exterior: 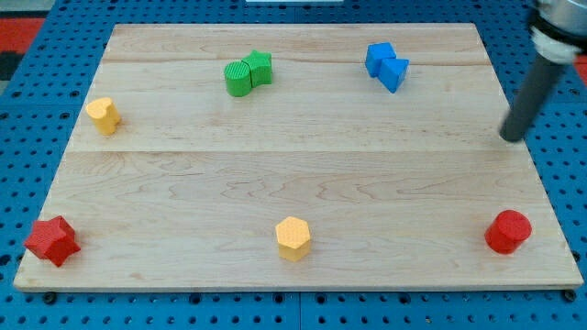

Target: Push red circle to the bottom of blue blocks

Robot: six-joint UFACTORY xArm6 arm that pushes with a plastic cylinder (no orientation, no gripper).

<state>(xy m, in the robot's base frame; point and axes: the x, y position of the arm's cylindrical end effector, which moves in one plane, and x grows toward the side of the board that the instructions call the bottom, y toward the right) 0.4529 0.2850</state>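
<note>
The red circle sits near the board's bottom right corner. Two blue blocks touch each other near the view's top, right of centre. My tip is at the board's right edge, well above the red circle and to the right of and below the blue blocks, touching neither.
Two green blocks touch near the top centre. A yellow block is at the left. A yellow hexagon is at the bottom centre. A red star sits at the bottom left corner. The wooden board lies on a blue pegboard.
</note>
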